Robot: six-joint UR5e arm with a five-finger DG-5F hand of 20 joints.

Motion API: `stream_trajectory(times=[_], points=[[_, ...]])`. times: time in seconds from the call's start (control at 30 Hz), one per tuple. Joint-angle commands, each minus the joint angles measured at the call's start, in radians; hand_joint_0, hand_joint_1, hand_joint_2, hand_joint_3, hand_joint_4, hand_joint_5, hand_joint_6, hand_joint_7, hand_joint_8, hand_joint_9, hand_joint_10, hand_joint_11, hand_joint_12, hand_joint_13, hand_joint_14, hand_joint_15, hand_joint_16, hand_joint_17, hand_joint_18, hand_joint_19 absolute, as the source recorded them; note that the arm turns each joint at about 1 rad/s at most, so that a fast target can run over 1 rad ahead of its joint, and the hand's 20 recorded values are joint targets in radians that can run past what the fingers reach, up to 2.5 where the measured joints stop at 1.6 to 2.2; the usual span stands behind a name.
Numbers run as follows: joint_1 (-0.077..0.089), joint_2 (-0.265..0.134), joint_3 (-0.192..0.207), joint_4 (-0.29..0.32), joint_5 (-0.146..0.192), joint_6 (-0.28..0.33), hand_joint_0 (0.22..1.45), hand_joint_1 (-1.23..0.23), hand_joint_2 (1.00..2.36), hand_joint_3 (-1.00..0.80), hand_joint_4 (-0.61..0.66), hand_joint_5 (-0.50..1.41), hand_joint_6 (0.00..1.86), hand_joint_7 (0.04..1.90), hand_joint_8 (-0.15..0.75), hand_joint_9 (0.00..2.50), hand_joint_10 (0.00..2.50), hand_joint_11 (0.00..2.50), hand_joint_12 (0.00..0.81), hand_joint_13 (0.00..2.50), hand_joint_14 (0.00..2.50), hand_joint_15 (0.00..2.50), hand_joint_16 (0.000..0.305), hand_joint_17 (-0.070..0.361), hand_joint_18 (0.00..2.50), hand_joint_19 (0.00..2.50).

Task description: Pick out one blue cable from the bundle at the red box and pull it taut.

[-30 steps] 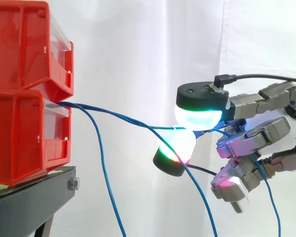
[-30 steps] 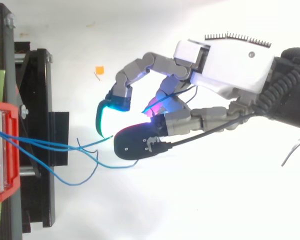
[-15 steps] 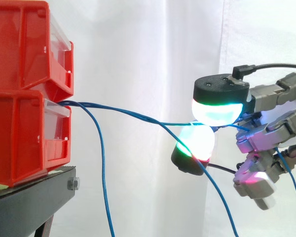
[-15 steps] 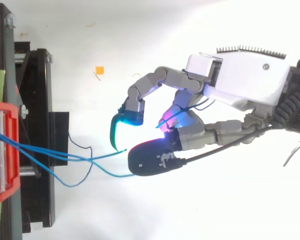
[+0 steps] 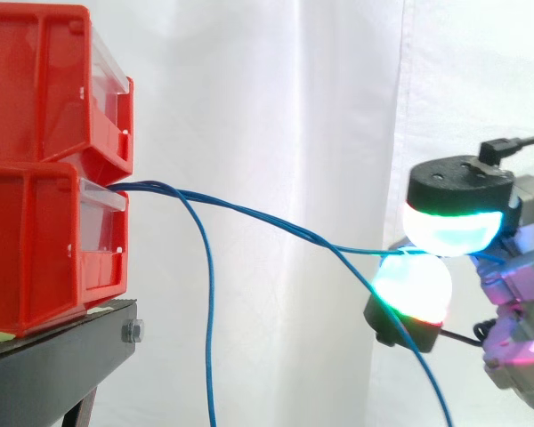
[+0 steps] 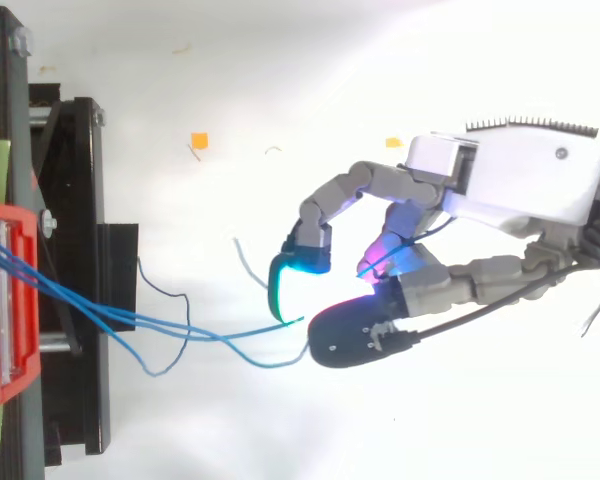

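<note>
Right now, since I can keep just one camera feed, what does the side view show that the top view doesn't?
Side view: the two red plastic bins stacked one on the other, and a hanging blue cable dropping straight down from the bundle. Top view: the robot hand with its white palm housing, and a small orange scrap on the white floor. Both: the pinched blue cable running from the bins to the glowing pads.

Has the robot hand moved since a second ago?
Yes. The hand has pulled away from the red bins, toward the side view's right edge, pinching a blue cable.
</note>
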Motion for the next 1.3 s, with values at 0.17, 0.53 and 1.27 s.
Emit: stream_trajectory(times=[0.17,0.53,1.27], points=[[0.006,0.010,-0.092,0.129,0.004,0.006,0.59,-0.65,1.01,-0.13,-0.15,-0.04,0.90,0.98,0.226,1.35,1.19,1.00,0.403,1.09,0.01,1.12,0.056,0.126,0.80,0.97],[0.021,0.010,-0.112,0.264,0.003,-0.066,0.59,-0.65,1.01,-0.13,-0.14,-0.03,0.90,0.98,0.235,1.36,1.11,1.04,0.399,1.09,0.01,1.11,0.056,0.126,0.81,0.97],[0.024,0.010,-0.112,0.261,0.003,-0.222,0.60,-0.67,1.01,-0.12,-0.14,-0.03,0.89,0.97,0.241,1.43,0.90,1.17,0.395,1.09,0.02,1.09,0.056,0.127,0.83,0.93]])
